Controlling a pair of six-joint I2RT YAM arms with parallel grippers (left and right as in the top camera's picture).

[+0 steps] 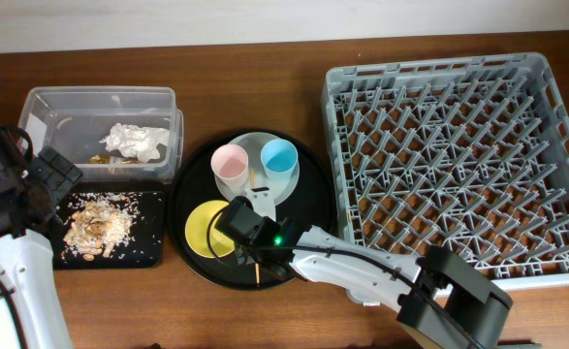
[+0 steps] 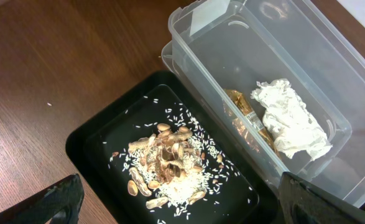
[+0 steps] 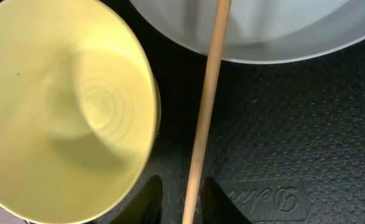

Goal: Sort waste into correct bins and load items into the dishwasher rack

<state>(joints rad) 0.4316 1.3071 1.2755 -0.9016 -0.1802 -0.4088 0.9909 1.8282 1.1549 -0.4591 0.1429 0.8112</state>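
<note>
Right tool (image 3: 181, 200) sits low over the round black tray (image 1: 313, 194), fingers only slightly apart with a chopstick (image 3: 208, 93) running between them. There's a sliver of gap, so it isn't clamped yet. The yellow bowl (image 1: 209, 229) is right beside it on that tray. Left tool (image 2: 181, 186) is off to the tray's left, spread wide and empty, over the food scraps (image 1: 98, 225). The rack (image 1: 458, 155) sits on the tray's right.
</note>
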